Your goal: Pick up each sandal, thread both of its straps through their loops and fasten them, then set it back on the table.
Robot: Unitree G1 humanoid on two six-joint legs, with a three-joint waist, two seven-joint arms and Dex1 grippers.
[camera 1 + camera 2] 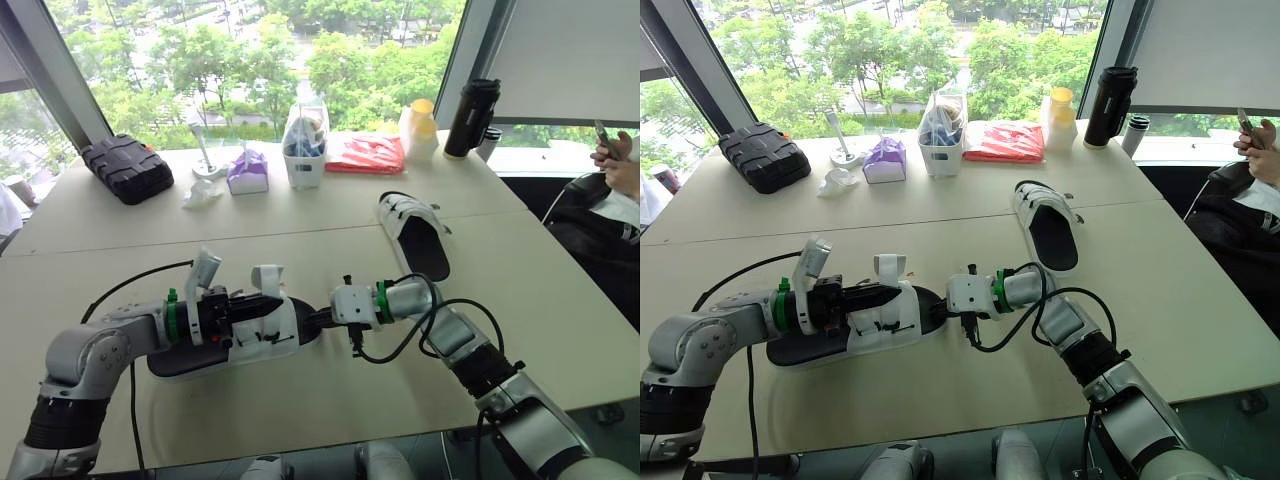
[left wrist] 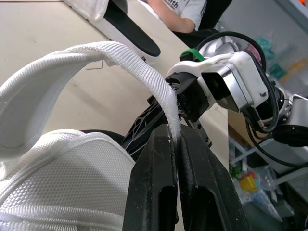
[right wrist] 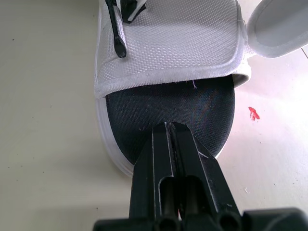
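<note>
Strap [image 2: 144, 72] pinched between left gripper [image 2: 175, 137] jaws

Left arm [image 1: 95, 350]: enters at lower left of the head view, elbow bent, forearm level and pointing right toward frame centre.
Left pincer [image 2: 173, 132]: fingers pressed together, pinching a white strap [image 2: 120, 55].
Right arm [image 1: 470, 355]: enters at lower right, forearm pointing left toward centre.
Right pincer [image 3: 169, 127]: fingers closed flat against each other.
</note>
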